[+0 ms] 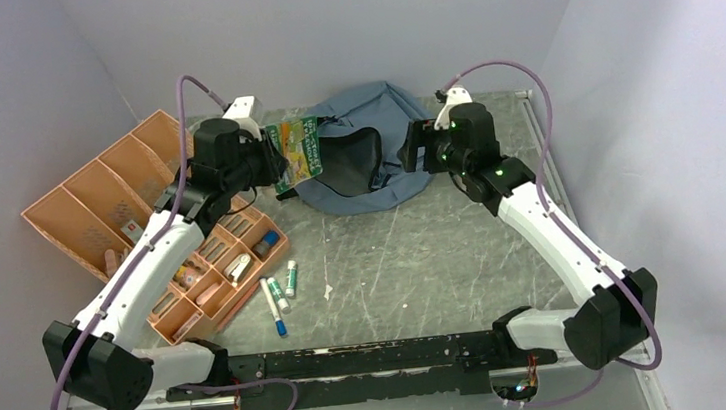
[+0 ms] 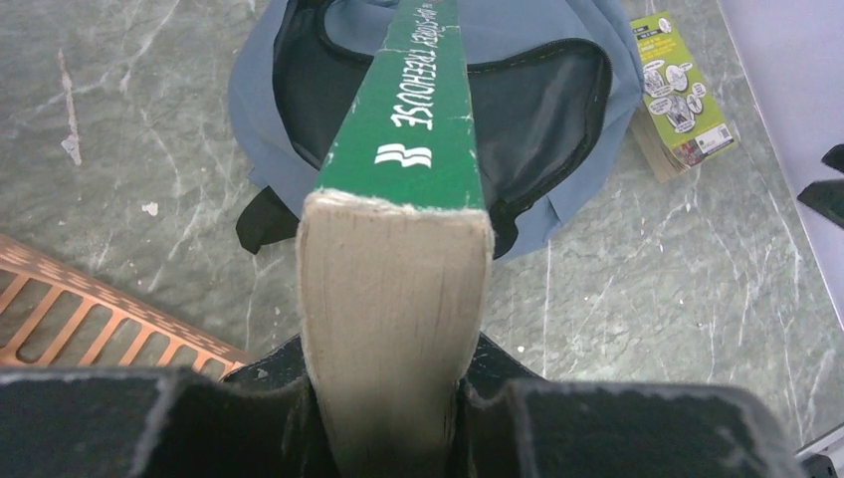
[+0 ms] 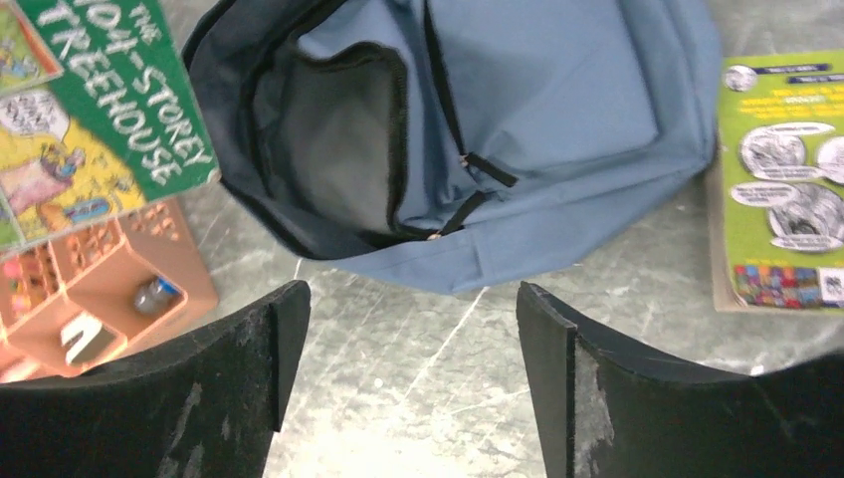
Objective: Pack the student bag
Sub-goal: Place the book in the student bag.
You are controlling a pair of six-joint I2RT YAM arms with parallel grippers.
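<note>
The bag (image 1: 380, 108) lies flat at the upper centre of the top view. Its dark mouth (image 1: 353, 161) is on the side nearest the book (image 1: 296, 151). The left gripper (image 2: 393, 398) is clamped on one end of the book, and the free end points at the mouth. The right gripper (image 3: 408, 349) hovers at the bag's right side with its jaws apart and empty, so nothing holds the mouth open.

The mouth looks slack and only partly gaping. The book's leading corner could catch the black zipper rim (image 3: 401, 129) and shove the whole bag across the table (image 1: 424, 249) instead of sliding in. Gripped at one end only, the book may also pivot or slip if it snags. A second book (image 2: 682, 95) lies beside the bag at the upper right of the left wrist view, and a shoved bag could ride onto it.
</note>
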